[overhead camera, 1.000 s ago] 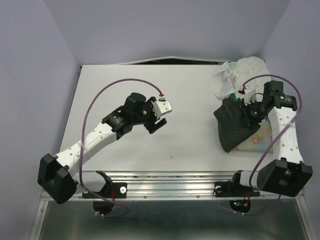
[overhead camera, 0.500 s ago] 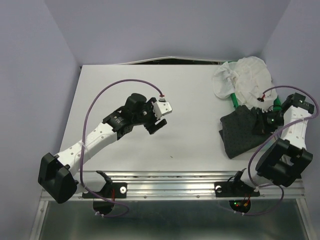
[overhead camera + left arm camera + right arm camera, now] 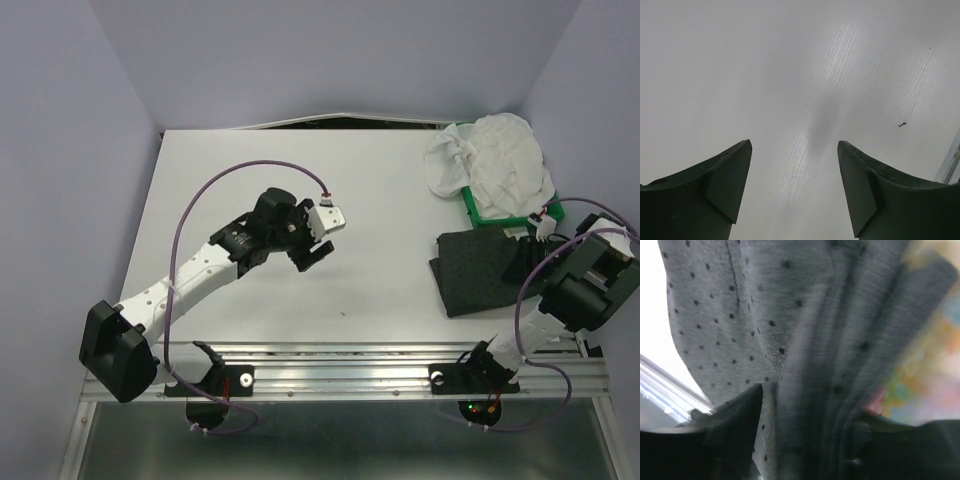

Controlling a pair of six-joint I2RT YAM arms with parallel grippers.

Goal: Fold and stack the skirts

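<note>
Roughly left-right long axis: charcoal skirt flat, right end effector releasing edge.

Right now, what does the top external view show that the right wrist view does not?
Only the top external view: the white skirt heaped on the green tray, and the left gripper open over the bare table. Only the right wrist view: black dots on the charcoal skirt, a blurred floral cloth behind it, and folds between the fingers of the right gripper. Both: the charcoal skirt.
</note>
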